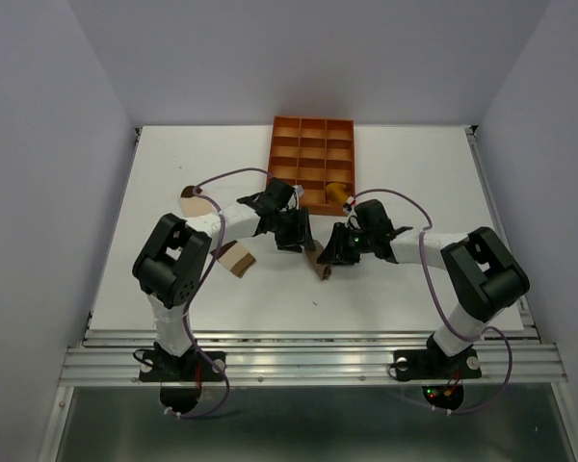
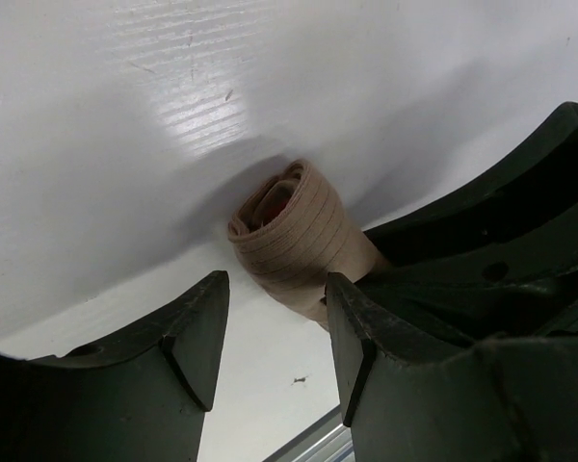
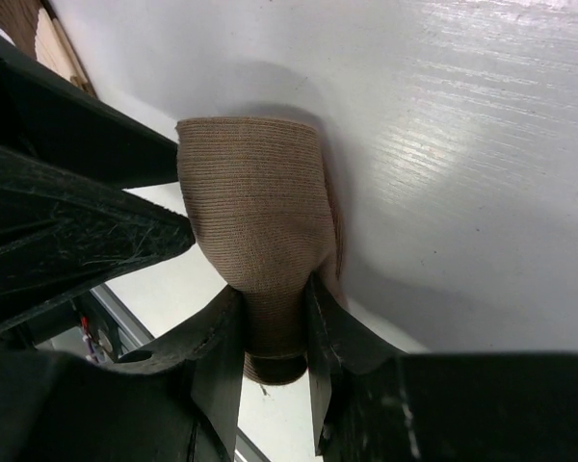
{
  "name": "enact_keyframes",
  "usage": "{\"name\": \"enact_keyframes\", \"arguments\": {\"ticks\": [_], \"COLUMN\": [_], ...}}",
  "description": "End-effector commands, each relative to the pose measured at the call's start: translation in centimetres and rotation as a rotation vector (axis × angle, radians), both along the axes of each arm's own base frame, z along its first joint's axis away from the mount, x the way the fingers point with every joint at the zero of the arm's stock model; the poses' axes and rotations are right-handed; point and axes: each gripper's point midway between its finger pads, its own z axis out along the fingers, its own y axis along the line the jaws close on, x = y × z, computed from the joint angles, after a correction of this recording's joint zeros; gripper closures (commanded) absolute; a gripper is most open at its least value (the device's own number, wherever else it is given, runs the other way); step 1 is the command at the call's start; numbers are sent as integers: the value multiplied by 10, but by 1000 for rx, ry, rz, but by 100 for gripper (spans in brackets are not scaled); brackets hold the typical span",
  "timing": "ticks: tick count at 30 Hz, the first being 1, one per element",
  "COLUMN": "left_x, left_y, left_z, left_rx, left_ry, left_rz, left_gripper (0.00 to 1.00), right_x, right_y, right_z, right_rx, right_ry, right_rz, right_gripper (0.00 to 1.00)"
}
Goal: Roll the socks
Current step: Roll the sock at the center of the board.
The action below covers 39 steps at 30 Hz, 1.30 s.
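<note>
The taupe-brown sock (image 1: 322, 266) lies rolled up on the white table between my two grippers. My right gripper (image 3: 275, 322) is shut on one end of this roll (image 3: 255, 202), and the fabric bulges out beyond the fingertips. My left gripper (image 2: 275, 322) stands open just short of the roll's spiral end (image 2: 294, 231), with only bare table between its fingers. From above, the left gripper (image 1: 295, 238) and right gripper (image 1: 333, 253) face each other across the sock. A mustard-yellow sock (image 1: 337, 192) sits in the tray's near right cell.
The orange gridded tray (image 1: 313, 144) stands at the back centre, just behind both grippers. A cream and brown sock (image 1: 195, 200) lies at the left. A tan fabric piece (image 1: 236, 258) lies beside the left forearm. The table's metal front rail (image 1: 308, 361) runs below.
</note>
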Motion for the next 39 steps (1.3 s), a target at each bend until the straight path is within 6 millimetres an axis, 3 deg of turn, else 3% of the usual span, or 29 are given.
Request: {"name": "enact_keyframes", "arguments": {"ticks": [1, 10, 12, 17, 23, 29, 39], "left_x": [11, 8, 10, 7, 1, -1, -5], "left_y": [-15, -18, -19, -20, -7, 0, -5], "left_z": [11, -6, -8, -22, -44, -45, -43], "left_rx": [-53, -16, -4, 89, 239, 324, 347], "left_ry": [-27, -1, 3, 10, 17, 7, 15], "left_rz": [-6, 16, 33, 48, 63, 81, 52], "left_gripper": [44, 46, 48, 65, 77, 78, 78], "right_x": [-16, -15, -16, -13, 3, 13, 15], "right_y": [-32, -32, -32, -30, -24, -18, -3], "right_z": [-40, -42, -43, -35, -3, 33, 56], "right_rx": [-168, -169, -171, -165, -153, -223, -430], "right_ry": [53, 45, 43, 1, -134, -299, -566], "right_rz": [-31, -32, -23, 7, 50, 75, 76], "right_gripper": [92, 86, 77, 58, 39, 35, 34]}}
